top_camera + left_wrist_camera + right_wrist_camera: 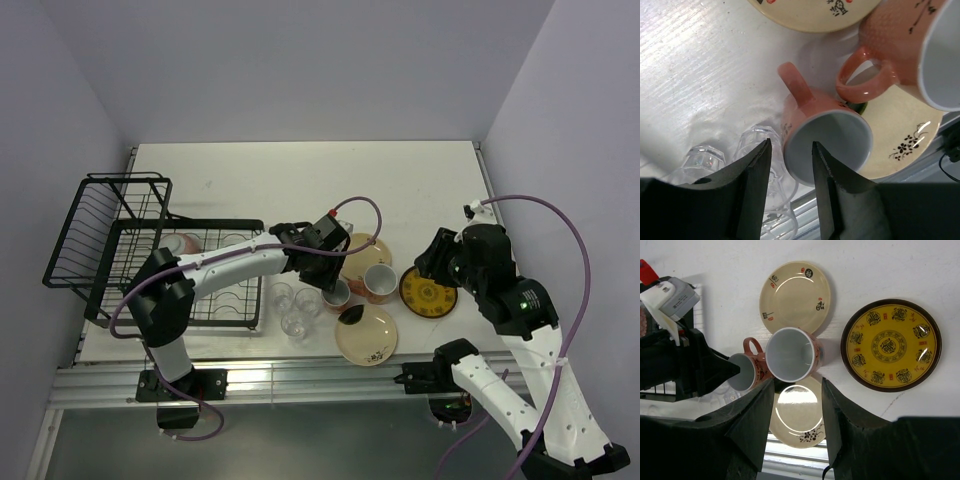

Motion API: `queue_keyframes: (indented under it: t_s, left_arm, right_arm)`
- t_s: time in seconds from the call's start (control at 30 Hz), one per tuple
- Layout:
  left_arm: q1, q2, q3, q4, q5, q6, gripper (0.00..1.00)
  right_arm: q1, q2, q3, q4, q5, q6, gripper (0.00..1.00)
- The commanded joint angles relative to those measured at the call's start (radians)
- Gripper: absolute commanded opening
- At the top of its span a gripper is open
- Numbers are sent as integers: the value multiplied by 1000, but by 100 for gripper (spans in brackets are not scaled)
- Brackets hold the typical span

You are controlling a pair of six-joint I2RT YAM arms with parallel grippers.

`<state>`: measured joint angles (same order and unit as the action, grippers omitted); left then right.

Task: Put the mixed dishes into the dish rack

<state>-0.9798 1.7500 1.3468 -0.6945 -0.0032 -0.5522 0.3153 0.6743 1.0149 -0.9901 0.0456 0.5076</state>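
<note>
A small pink mug (pixel 825 142) (pixel 337 296) stands upright on the table, handle pointing away. My left gripper (pixel 791 145) (pixel 322 278) is open right above it. One finger hangs over the mug's mouth and the other outside its wall, beside three clear glasses (pixel 296 312). A larger pink mug (pixel 790 354) (pixel 379 283) stands next to it. One cream plate (pixel 796 296) lies behind the mugs, another (pixel 799 415) in front. The yellow ornate plate (pixel 891 344) lies to the right. High over the table, my right gripper (pixel 798 385) (pixel 432 262) is open and empty.
The black wire dish rack (pixel 110 235) stands at the left of the table, with a round dish (pixel 182 243) lying in its base. A small dark piece (pixel 351 314) shows at the rim of the front plate. The table's metal front edge (pixel 300 380) runs just below the glasses.
</note>
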Motion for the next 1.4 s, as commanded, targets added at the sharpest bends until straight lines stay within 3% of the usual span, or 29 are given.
queue_keyframes:
  t_s: [0.0, 0.13, 0.43, 0.97, 1.2, 1.37]
  left_arm:
    - [9, 11, 20, 13, -17, 43, 43]
    - [16, 11, 15, 23, -15, 58, 35]
    - [16, -13, -8, 46, -20, 71, 1]
    - [16, -155, 74, -10, -12, 20, 0]
    - [13, -297, 157, -2, 9, 17, 0]
    - [13, -564, 5, 242, -90, 37, 0]
  right_arm:
    - [-7, -18, 22, -1, 20, -6, 50]
    - [-5, -24, 21, -7, 22, -4, 50]
    - [-7, -36, 11, -15, 16, 9, 50]
    - [-7, -4, 50, -7, -39, 23, 50]
    - [-5, 73, 142, -15, -203, 98, 52]
    - [-5, 105, 169, 101, -458, 292, 62]
